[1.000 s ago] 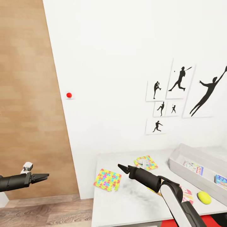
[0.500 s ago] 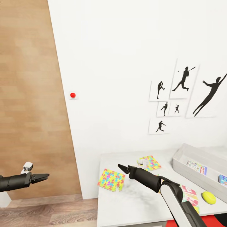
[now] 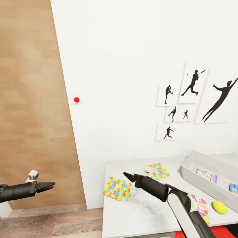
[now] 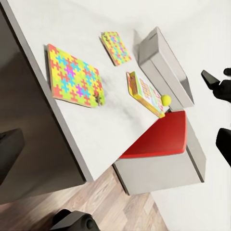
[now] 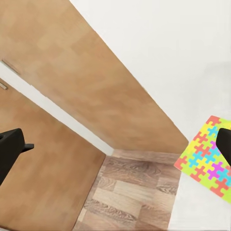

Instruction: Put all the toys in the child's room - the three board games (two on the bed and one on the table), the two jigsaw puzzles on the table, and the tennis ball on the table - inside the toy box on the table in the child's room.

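Smooth pale table (image 3: 142, 211) under right gripper (image 3: 127, 175), jaws wide open, empty. Flat jigsaw puzzle (image 3: 117, 188) just beside its tip. White wall (image 3: 132, 66) ahead; left gripper (image 3: 49, 185) likewise wide open, over wood-plank floor (image 3: 49, 223).

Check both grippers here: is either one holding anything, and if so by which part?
Nothing is held. The left gripper hangs over the floor beside the table, fingers wide apart and bare; the right gripper hovers above the near jigsaw puzzle, touching nothing.

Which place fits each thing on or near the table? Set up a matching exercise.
Things:
1. tennis ball
2. near jigsaw puzzle
3. two game boxes
4. red seat

Places:
A. inside the toy box
B. below the table's edge
C. at the table's corner by the wall
D. on the table in front of the toy box

Pairs: 1-D, 2-C, 3-A, 4-B
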Tool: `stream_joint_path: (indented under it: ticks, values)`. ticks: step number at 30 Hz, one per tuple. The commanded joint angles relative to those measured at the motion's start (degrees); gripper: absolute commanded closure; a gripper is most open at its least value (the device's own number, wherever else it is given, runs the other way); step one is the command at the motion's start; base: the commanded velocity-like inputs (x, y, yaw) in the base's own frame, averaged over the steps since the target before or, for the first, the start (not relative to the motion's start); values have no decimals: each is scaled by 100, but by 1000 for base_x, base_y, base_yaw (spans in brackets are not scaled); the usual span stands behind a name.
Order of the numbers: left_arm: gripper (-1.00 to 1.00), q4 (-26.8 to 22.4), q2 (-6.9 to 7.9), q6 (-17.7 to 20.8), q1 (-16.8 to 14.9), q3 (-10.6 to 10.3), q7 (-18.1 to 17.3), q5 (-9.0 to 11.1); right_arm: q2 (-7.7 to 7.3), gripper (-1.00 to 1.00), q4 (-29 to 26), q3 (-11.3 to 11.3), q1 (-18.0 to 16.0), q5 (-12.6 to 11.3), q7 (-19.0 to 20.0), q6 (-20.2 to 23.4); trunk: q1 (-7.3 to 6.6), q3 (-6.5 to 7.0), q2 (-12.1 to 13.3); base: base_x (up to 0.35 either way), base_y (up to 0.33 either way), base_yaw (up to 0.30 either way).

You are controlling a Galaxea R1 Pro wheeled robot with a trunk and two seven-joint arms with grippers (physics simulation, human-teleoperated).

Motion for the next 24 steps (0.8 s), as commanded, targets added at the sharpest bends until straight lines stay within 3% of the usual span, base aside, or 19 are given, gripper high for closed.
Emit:
stream_joint_path:
  ticks: [1, 6, 8, 13, 16, 17, 24]
  values:
    - [-100, 1, -24, 62, -1, 1, -16, -3, 3, -100, 3, 1, -2, 0, -25, 25, 2, -3, -4, 0, 0, 0]
    - [-100, 1, -178, 60, -6, 2, 589, -4, 50, -100, 226, 3, -82, -18, -588, 142, 2, -3, -4, 0, 0, 0]
    - [-100, 1, -271, 59, -14, 5, 1059, -1, 122, -100, 442, 3, -487, -53, -1065, 424, 2, -3, -4, 0, 0, 0]
    - [-100, 1, -387, 57, -32, 9, 1757, 3, 322, -100, 820, 3, -1150, -62, -1633, 979, 2, -3, -4, 0, 0, 0]
    - [-100, 1, -429, 57, -38, 10, 2192, 10, 490, -100, 1159, 3, -1516, -61, -1959, 1224, 2, -3, -4, 0, 0, 0]
    - [-100, 1, -454, 57, -41, 13, 2446, 17, 609, -100, 1394, 3, -1758, -50, -2172, 1332, 2, -3, -4, 0, 0, 0]
    - [-100, -15, -674, -5, -46, 16, 3094, 22, 959, -100, 2423, 16, -2514, -16, -3009, 1487, 2, -3, -4, 0, 0, 0]
